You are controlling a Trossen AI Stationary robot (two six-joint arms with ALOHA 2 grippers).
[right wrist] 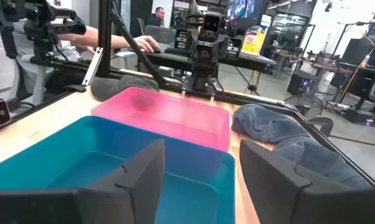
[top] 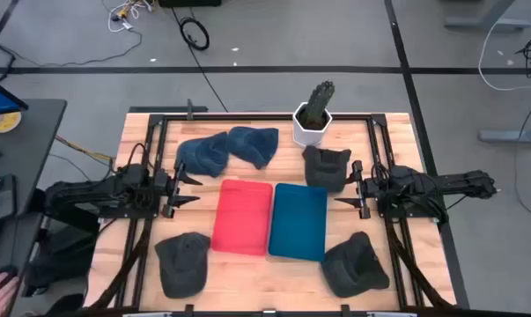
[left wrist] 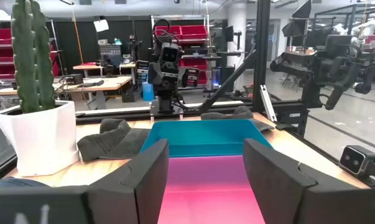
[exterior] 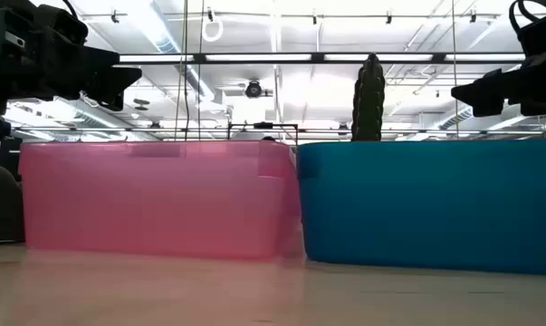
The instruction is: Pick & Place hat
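Left tool (top: 193,188) spread, empty, beside pink bin (top: 243,216). Hats on desk (top: 142,132): nearest grey cap (top: 182,262), untouched. Right tool (top: 338,190) spread, empty, beside blue bin (top: 298,221). Probably pre-reach; next: descend onto a hat, then pinch.

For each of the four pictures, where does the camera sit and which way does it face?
High: above the table, looking down; both arms, left end effector, right end effector, both open.
Low: table height, facing the pink bin and blue bin; arms at the upper corners.
Left wrist: faces across the bins toward the right arm; own fingers show.
Right wrist: faces the left arm; own fingers show.
All four share both bins.
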